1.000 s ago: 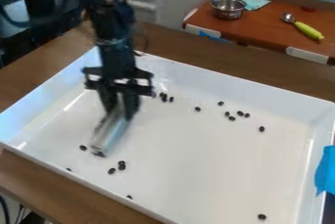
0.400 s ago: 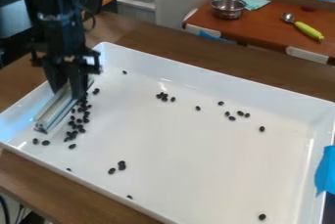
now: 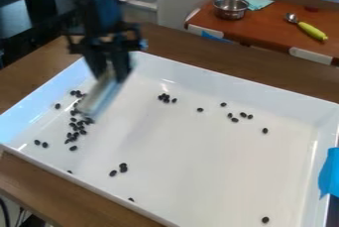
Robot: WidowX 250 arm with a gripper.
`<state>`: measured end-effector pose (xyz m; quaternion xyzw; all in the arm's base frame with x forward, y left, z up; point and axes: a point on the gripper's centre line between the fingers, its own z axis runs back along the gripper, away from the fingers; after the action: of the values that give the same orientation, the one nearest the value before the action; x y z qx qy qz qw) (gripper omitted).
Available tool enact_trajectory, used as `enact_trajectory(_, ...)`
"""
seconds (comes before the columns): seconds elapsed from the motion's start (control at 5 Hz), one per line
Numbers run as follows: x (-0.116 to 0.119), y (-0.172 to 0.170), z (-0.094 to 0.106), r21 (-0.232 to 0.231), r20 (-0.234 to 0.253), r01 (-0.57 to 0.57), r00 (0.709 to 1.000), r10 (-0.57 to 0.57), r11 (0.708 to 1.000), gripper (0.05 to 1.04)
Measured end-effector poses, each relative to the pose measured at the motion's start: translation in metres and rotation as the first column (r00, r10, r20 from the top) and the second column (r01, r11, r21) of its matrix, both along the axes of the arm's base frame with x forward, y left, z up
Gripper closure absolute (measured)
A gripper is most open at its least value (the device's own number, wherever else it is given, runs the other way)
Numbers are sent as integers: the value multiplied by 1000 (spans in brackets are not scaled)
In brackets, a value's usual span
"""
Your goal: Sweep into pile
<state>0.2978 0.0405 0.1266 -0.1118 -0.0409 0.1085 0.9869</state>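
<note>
Gripper (image 3: 111,79) and bar (image 3: 100,99) have risen, fingers clamped on the bar. Beans (image 3: 83,132) bunch at left; strays (image 3: 235,120) still need sweeping.

Glossy white tray (image 3: 192,171), shiny metal pot (image 3: 231,9)

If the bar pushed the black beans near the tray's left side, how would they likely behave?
The black beans look small and rounded, so they would probably roll or skid easily. The white tray appears smooth and glossy, so little would likely slow them. Since they lie loose, with some strays apart from the cluster, a few might slip past the bar.
</note>
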Motion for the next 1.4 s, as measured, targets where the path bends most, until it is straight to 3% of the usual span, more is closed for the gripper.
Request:
enact_trajectory(0.6,-13,-140,-10,-15,-91,-17,996,15,1000,718)
enact_trajectory(0.8,-16,-181,-20,-4,-89,-25,996,25,1000,718)
enact_trajectory(1.4,-14,-208,-56,74,-79,-30,996,36,997,718)
